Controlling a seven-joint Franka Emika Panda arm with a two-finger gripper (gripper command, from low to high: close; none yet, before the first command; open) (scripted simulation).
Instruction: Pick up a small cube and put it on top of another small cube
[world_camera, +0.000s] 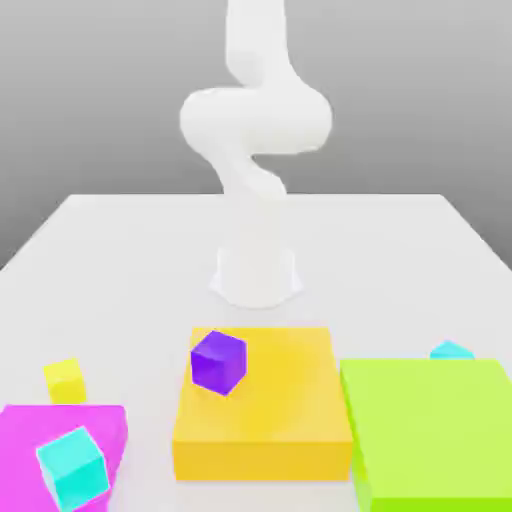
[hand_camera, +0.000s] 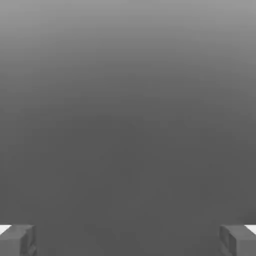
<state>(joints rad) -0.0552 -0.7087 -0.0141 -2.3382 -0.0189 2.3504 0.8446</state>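
Observation:
A small purple cube (world_camera: 218, 361) sits tilted on a wide orange block (world_camera: 275, 420). A small yellow cube (world_camera: 65, 380) rests on the table at the exterior view's left. A cyan cube (world_camera: 72, 466) stands on a magenta block (world_camera: 110, 425). Another small cyan cube (world_camera: 451, 351) peeks out behind a green block (world_camera: 435, 430). The white arm (world_camera: 255, 150) rises from its base at the table's middle and leaves the picture at the top. In the hand view my gripper (hand_camera: 128, 242) is open, its two fingertips (hand_camera: 17, 240) far apart, with plain grey background between them.
The white table (world_camera: 130, 260) stretches behind the blocks. The orange, green and magenta blocks line its near side. The arm's round base (world_camera: 256, 280) stands just behind the orange block.

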